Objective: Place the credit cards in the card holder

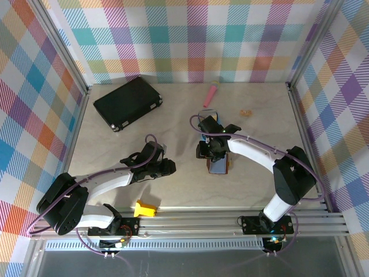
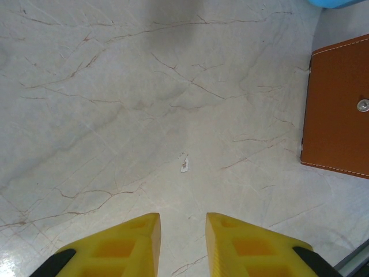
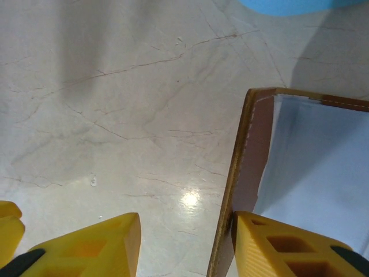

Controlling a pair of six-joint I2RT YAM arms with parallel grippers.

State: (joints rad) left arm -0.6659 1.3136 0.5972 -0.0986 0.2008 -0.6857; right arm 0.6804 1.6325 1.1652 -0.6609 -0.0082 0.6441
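Right claw (image 3: 187, 225): jaws apart, brown leather wallet with grey-blue lining (image 3: 253, 144) edge-on against its 3 o'clock jaw. Left claw (image 2: 183, 224): narrowly apart, empty, above pale marbled worktop (image 2: 144, 104).

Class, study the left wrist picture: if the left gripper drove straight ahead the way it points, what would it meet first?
Most likely the bare table: the left gripper, jaws apart and empty, aims at its open surface. The card holder lies off to its right, outside that line.

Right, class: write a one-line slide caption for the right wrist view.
Open right tool straddling one edge of the brown wallet on the marbled table.
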